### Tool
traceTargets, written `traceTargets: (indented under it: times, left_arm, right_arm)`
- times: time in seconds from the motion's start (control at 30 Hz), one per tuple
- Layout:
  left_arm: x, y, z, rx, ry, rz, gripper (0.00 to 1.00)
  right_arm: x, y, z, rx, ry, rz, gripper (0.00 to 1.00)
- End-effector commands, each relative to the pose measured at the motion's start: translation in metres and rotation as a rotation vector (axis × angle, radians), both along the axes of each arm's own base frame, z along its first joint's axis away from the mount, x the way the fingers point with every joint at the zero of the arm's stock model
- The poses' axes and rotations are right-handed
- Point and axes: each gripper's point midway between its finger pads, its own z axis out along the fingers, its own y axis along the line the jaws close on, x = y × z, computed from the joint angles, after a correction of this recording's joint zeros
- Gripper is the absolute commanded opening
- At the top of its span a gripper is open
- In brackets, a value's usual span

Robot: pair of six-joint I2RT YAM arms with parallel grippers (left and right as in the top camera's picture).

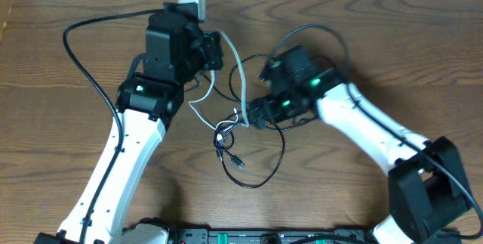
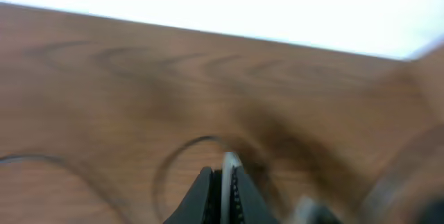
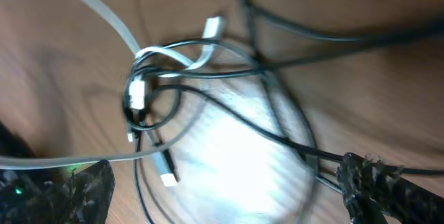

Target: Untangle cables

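The cables lie tangled in mid-table: a white cable (image 1: 240, 70) curves down into a knot (image 1: 225, 132) with thin black cables, and a black loop (image 1: 266, 174) trails toward the front. My left gripper (image 1: 217, 51) is shut on the white cable's upper stretch, which shows pinched between its fingers (image 2: 208, 195). Just right of the knot my right gripper (image 1: 253, 113) stands open. In its wrist view the knot (image 3: 149, 89) and a silver plug (image 3: 168, 177) lie ahead of the wide-spread fingers (image 3: 69, 193), and a black cable (image 3: 305, 153) runs beside the right finger.
A white camera sits on the left arm's wrist. The left arm's thick black wire (image 1: 79, 55) loops over the left side. A black rail (image 1: 226, 236) lines the front edge.
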Motion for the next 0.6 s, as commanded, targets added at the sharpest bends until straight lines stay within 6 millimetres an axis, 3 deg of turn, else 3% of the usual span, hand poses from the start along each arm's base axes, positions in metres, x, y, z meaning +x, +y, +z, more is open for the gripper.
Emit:
traceTargets:
  times: [0.0, 0.13, 0.23, 0.3, 0.57]
  left_arm:
    - [0.008, 0.049, -0.022, 0.217, 0.036, 0.213, 0.07]
    - [0.003, 0.068, -0.046, 0.315, 0.118, 0.281, 0.07]
    - [0.003, 0.068, -0.055, 0.328, 0.147, 0.277, 0.08]
    - [0.003, 0.068, -0.056, 0.324, 0.15, 0.282, 0.07]
    - [0.001, 0.082, -0.055, 0.375, 0.149, 0.339, 0.07]
  right_arm:
    - [0.003, 0.01, 0.007, -0.069, -0.101, -0.019, 0.99]
    - [0.002, 0.028, 0.001, -0.079, -0.119, -0.064, 0.98]
    - [-0.001, 0.044, -0.003, -0.069, -0.131, -0.09, 0.86]
    - [0.001, 0.045, -0.01, -0.108, -0.146, -0.146, 0.81]
    - [-0.004, 0.044, -0.043, -0.195, -0.093, -0.326, 0.79]
